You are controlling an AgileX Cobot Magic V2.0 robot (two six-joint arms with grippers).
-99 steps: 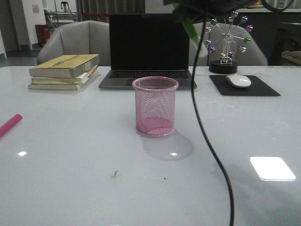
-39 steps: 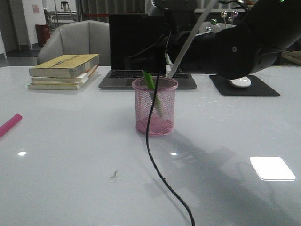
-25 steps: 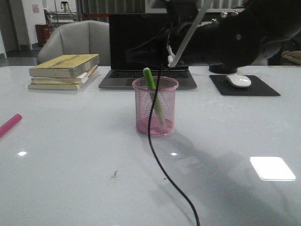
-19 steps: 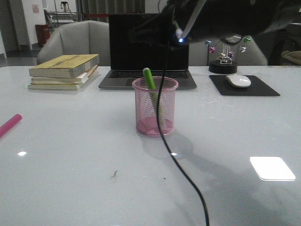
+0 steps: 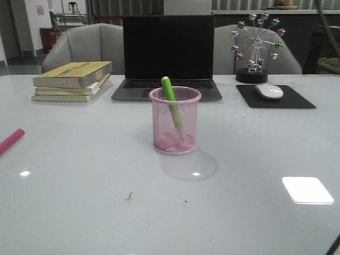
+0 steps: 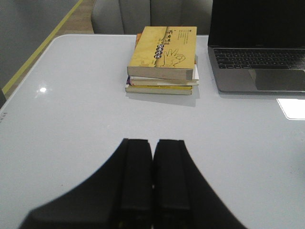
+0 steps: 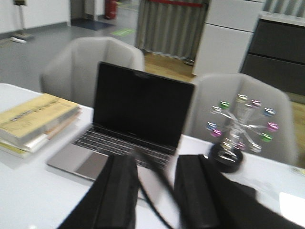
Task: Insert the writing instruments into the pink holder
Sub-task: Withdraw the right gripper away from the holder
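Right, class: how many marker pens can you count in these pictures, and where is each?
2. The green pen stands tilted inside the pink mesh cup, its tip above the rim. The pink pen lies on the table at the far left edge, partly cut off by the frame.

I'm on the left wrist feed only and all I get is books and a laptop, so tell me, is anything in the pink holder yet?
Observer: Yes. In the front view the green pen leans inside the pink holder, with its top above the rim.
Operator: And the pink pen?
Observer: It lies on the table at the left edge of the front view, well apart from the holder. Only part of the pink pen shows.
Operator: Is the right hand holding anything?
Observer: No. In the right wrist view the right hand is open and grips nothing. Only a dark cable runs through the gap.
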